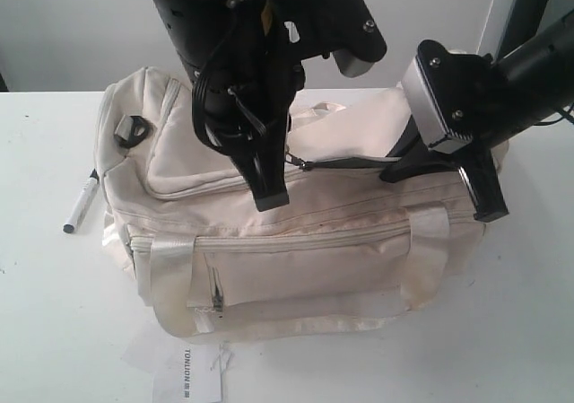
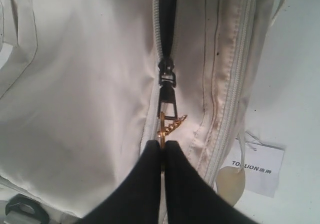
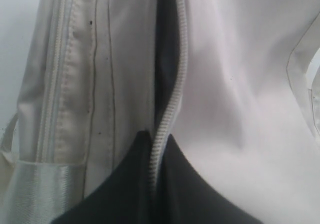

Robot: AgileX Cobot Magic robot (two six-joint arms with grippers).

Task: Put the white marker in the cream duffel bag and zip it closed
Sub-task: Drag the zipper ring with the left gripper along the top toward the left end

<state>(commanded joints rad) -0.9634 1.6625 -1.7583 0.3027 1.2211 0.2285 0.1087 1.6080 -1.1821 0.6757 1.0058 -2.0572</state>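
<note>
The cream duffel bag (image 1: 296, 241) lies across the white table. The white marker (image 1: 81, 202) with its black cap end rests on the table left of the bag, outside it. My left gripper (image 1: 267, 197) is over the bag's top, shut on the gold zip pull (image 2: 163, 131) that hangs from the black slider (image 2: 166, 77). My right gripper (image 1: 480, 201) is at the bag's right end, shut on the edge of the open flap along the zip teeth (image 3: 167, 119). Between the two grippers the top zip gapes and shows dark lining (image 3: 165, 49).
A white paper tag (image 1: 188, 372) with printed text lies on the table (image 1: 54, 331) in front of the bag and also shows in the left wrist view as the tag (image 2: 257, 169). A black buckle (image 1: 133, 131) sits on the bag's left end. Satin strap handles (image 1: 429, 255) cross the front.
</note>
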